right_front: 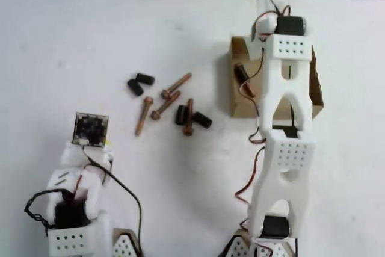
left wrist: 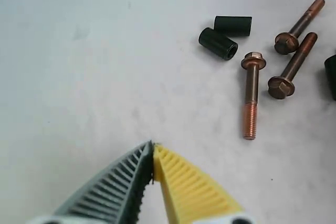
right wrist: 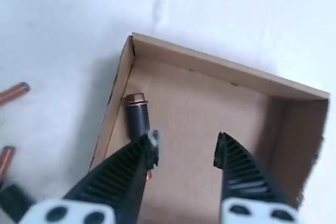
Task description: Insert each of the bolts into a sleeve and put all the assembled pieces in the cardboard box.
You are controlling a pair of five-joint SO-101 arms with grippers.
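Several copper bolts [right_front: 165, 105] and black sleeves [right_front: 145, 79] lie loose in the middle of the white table. In the left wrist view, two sleeves [left wrist: 218, 43] sit beside three bolts [left wrist: 252, 93]. My left gripper [left wrist: 153, 148] is shut and empty, just short of this cluster on its near-left side. The cardboard box [right_front: 240, 109] stands to the right of the cluster. One bolt in a sleeve [right wrist: 137, 116] lies inside the cardboard box [right wrist: 220, 72] along its wall. My right gripper [right wrist: 186, 150] hangs open over the box floor, holding nothing.
The right arm [right_front: 286, 88] stretches over the box and hides much of it in the high view. The left arm [right_front: 81, 173] sits at the near-left. Bare white table lies to the far left and between the two arms.
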